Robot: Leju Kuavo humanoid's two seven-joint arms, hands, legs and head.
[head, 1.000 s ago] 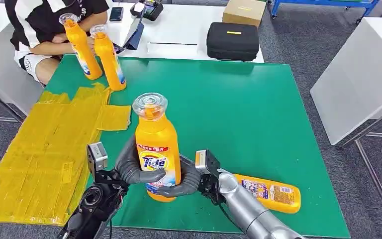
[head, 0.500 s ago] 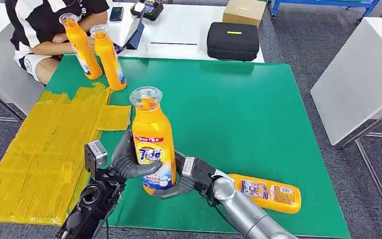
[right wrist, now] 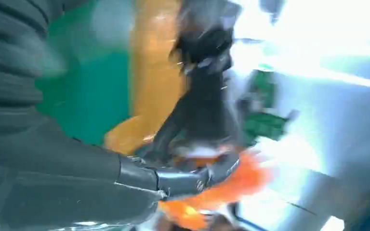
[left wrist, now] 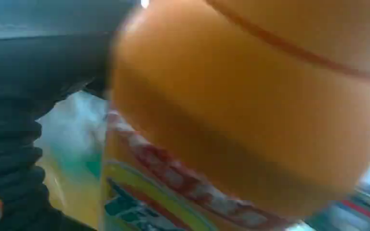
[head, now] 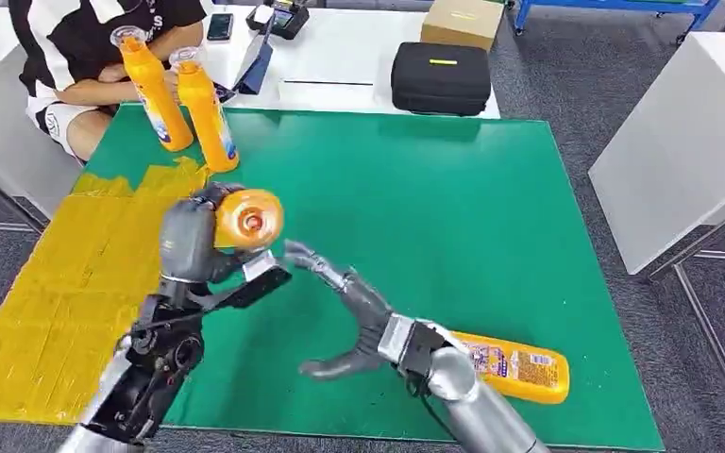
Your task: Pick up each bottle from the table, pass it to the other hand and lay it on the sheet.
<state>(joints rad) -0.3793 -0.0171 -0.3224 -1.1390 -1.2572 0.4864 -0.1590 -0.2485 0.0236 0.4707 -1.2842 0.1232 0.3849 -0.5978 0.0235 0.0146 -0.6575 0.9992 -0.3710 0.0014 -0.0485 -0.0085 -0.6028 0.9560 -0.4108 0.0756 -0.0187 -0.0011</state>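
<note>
Head view: left hand (head: 189, 243) grips the Tide bottle (head: 245, 219) tilted beside the yellow sheet (head: 66, 293); right hand (head: 345, 311) splayed, empty. A loose one-handed grasp could drop it short.

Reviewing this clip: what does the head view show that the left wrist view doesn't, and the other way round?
Head view alone: the open right hand with fingers spread, a bottle lying on the green table behind the right wrist, two upright bottles at the far corner, the yellow sheet, and a seated person.

Left wrist view alone: a blurred close-up of the held bottle's printed label.

Both: the orange bottle gripped by the left hand.
</note>
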